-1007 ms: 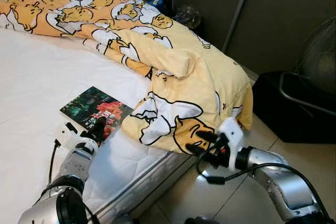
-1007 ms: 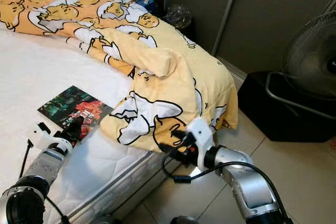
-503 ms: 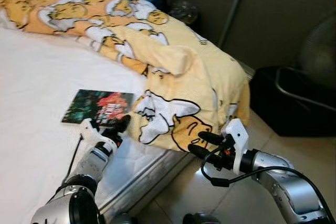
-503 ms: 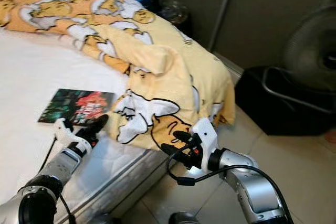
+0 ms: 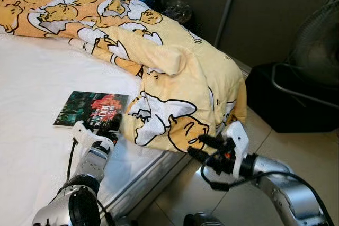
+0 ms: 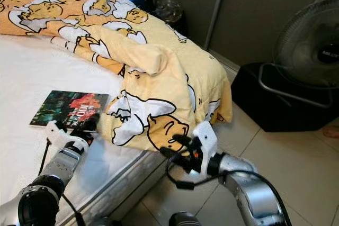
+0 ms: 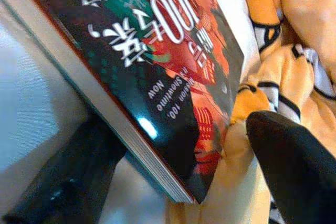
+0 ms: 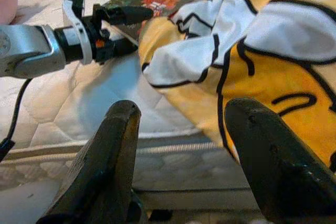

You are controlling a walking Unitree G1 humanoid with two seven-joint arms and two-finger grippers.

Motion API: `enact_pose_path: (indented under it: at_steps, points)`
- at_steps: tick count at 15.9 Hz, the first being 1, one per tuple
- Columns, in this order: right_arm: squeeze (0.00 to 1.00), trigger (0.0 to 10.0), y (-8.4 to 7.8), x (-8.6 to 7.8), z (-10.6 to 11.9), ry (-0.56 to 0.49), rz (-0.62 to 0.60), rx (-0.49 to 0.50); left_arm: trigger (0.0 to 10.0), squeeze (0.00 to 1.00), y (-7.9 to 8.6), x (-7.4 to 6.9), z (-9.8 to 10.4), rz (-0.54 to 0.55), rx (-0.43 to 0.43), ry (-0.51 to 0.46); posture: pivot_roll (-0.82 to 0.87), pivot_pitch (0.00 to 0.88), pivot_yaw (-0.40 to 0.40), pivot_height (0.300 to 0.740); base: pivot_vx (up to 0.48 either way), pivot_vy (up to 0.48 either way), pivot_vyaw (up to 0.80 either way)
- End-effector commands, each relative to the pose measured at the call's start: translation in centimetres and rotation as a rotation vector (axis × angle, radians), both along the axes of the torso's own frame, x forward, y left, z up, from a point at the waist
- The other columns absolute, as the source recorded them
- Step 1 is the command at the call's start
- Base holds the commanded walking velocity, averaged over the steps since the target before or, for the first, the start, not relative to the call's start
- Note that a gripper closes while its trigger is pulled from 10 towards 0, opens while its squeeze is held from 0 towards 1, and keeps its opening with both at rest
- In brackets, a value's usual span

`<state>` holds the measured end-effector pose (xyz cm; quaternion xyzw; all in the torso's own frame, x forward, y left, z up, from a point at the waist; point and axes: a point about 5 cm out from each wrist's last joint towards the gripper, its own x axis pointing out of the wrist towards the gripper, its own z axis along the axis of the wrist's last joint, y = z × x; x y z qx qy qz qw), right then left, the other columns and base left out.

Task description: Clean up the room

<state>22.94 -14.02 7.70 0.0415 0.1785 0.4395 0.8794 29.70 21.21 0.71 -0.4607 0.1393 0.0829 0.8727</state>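
A bed (image 5: 32, 78) is carrying a rumpled yellow blanket (image 5: 180, 88) that is spilling over its near corner. A book (image 5: 87, 108) is lying flat near the bed's front edge, just beside the blanket. The left gripper (image 5: 108, 126) is straddling the book's corner, fingers parted. The right gripper (image 5: 200, 147) is hanging spread beneath the blanket's overhang. Closing now, the left gripper is risking snagging blanket cloth or pushing the book away.

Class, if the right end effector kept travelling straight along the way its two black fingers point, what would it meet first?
Most likely the hanging edge of the yellow cartoon-print quilt, just ahead of the open right end effector; the depth between them is uncertain.
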Motion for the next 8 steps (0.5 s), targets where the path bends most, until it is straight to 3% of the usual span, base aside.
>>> enact_pose_path:
  at_steps: [1, 4, 8]
  points:
    - [0.0, 10.0, 0.0, 0.0, 0.6, -0.03, -0.004, 0.003, 0.0, 0.0, 0.8, 0.0, 0.2, 0.07, 0.001, -0.002, -0.24, 0.099, 0.026, 0.74, 0.0, 0.0, 0.0]
    - [0.0, 10.0, -0.1, 0.1, 1.0, -0.039, 0.009, -0.001, 0.0, 0.0, 0.1, 0.5, 0.6, 0.076, -0.025, -0.03, -0.23, 0.094, 0.026, 0.74, 0.0, 0.0, 0.0]
    - [0.0, 10.0, 0.6, 0.9, 1.2, -0.058, -0.007, 0.015, 0.0, 0.0, 0.9, 0.6, 0.8, 0.108, -0.037, -0.034, -0.23, 0.103, 0.038, 0.74, 0.0, 0.0, 0.0]
